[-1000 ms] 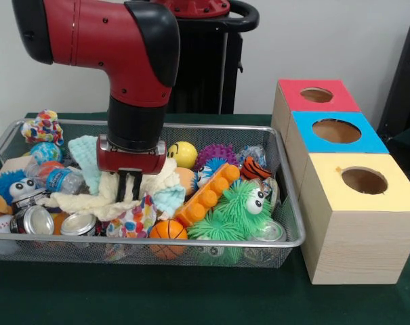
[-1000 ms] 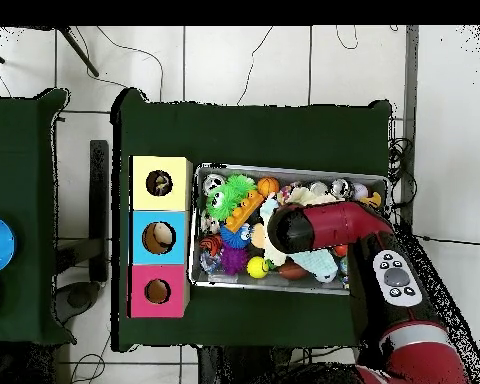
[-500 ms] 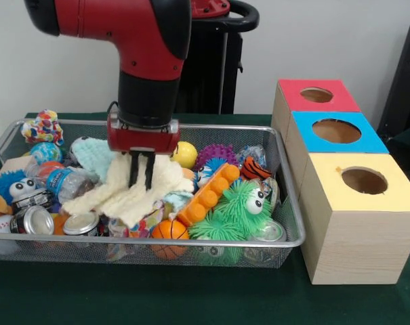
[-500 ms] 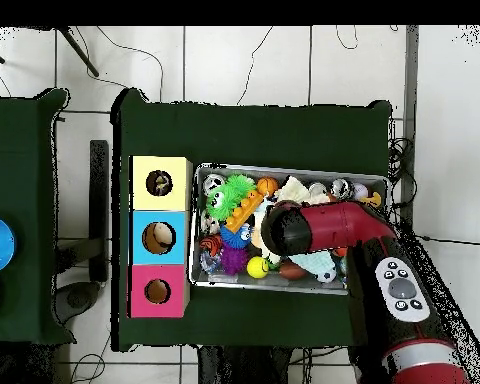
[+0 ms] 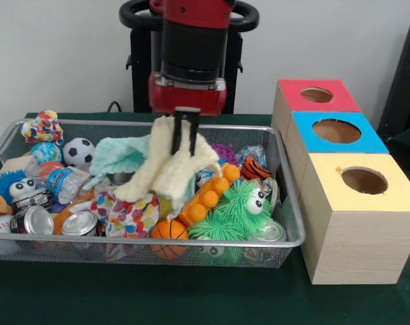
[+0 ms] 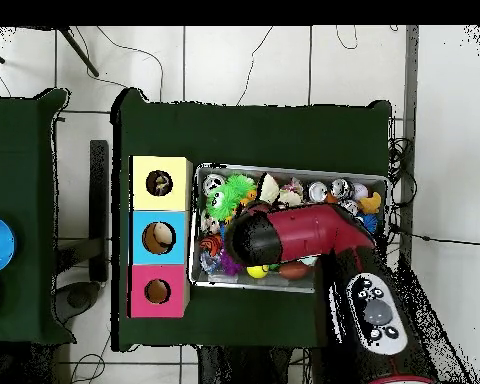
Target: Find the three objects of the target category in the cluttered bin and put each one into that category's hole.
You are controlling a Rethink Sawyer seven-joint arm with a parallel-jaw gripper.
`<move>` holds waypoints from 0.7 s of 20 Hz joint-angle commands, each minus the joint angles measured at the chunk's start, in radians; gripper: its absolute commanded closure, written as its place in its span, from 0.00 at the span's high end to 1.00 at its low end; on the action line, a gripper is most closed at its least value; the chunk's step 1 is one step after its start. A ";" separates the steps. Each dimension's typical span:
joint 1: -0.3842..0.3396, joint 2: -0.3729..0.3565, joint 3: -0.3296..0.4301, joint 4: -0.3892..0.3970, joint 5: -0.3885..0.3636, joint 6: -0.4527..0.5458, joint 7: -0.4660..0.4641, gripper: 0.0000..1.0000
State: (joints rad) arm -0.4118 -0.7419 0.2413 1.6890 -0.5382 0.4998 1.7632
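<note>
Lifted and carried toward the boxes, the cloth now hangs low over the toys in the bin — the hand pinches its top fold so it drapes down.

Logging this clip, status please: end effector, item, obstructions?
End effector shut on cream cloth, lifted above the bin. Cloth's lower edge hangs near the toys. Boxes to the side, holes open.

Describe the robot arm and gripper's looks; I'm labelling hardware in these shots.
A thick red arm with black joint sections; overhead, a grey button panel on a black oval. The wrist is a black cylinder ending in a red block, carrying the gripper with two thin black fingers. No cables visible on the arm.
</note>
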 commanded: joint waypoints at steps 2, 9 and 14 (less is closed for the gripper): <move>0.091 -0.007 -0.011 0.063 0.041 0.127 0.094 0.00; 0.126 0.035 -0.051 0.031 0.047 0.105 0.108 0.00; 0.140 0.090 -0.075 0.016 0.039 0.041 0.137 0.00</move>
State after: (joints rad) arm -0.2661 -0.7246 0.2111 1.6895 -0.5127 0.5109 1.7632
